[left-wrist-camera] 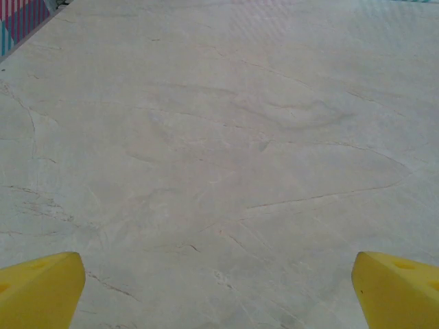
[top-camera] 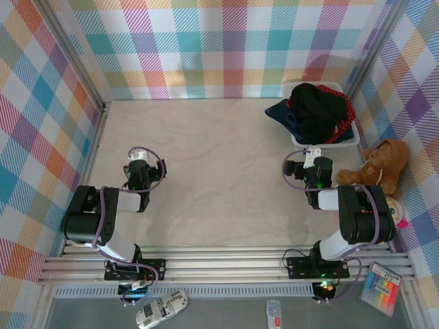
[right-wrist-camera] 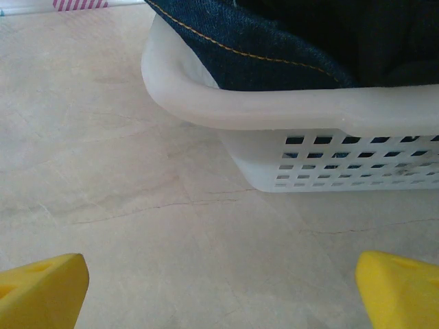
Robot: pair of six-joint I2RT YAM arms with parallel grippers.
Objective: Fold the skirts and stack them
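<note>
Several skirts (top-camera: 317, 110) lie heaped in the basket (top-camera: 329, 145), denim (top-camera: 278, 112) draped over its left rim; both jaws released.

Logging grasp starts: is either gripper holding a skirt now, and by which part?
Nothing is held. The left gripper and right gripper both stand open above the table; the skirts lie piled in the basket.

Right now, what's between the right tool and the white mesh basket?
Bare pale tabletop, from right tool to white plastic mesh basket, in the right wrist view.
</note>
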